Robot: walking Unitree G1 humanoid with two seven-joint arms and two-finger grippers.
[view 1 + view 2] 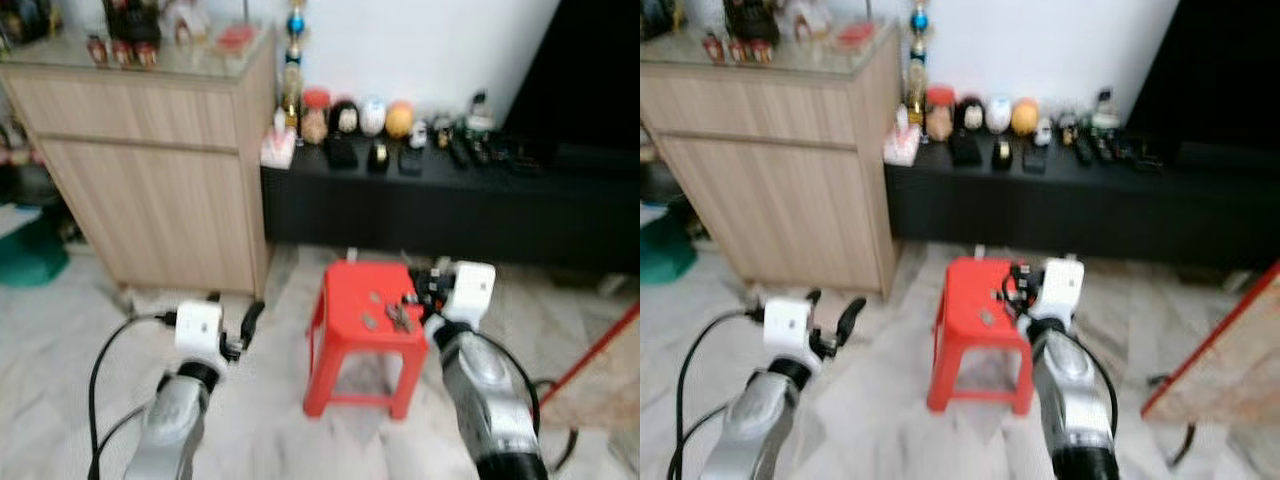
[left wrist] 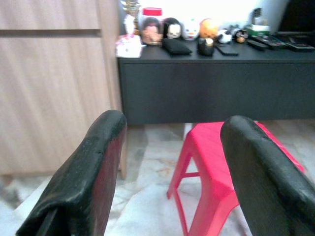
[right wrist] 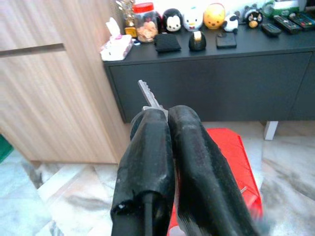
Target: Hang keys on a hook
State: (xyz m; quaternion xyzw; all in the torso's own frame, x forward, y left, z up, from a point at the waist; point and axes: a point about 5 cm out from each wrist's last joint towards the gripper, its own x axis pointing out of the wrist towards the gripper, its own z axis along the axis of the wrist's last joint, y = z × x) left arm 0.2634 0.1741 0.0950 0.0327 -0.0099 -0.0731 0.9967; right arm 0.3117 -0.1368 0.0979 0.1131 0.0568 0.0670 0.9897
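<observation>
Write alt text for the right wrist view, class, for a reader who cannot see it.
The right gripper is shut on a silver key, whose blade sticks out past the black fingertips. Below it is a red plastic stool on a marble floor; beyond are a wooden cabinet and a low black console lined with small figurines.

Both head views are soft with blur. Between the closed fingers [image 3: 147, 162] of the right gripper [image 3: 165, 115], only a silver key [image 3: 149, 96] tip sticks out; the rest of the keys is hidden. The small objects [image 1: 398, 316] on the red stool [image 1: 362, 335], just left of that gripper, are too blurred to identify. The figurines [image 1: 372, 118] on the black tabletop [image 1: 450, 190] beyond are clear in the right wrist view. Both arms are cut off by the lower edge.
</observation>
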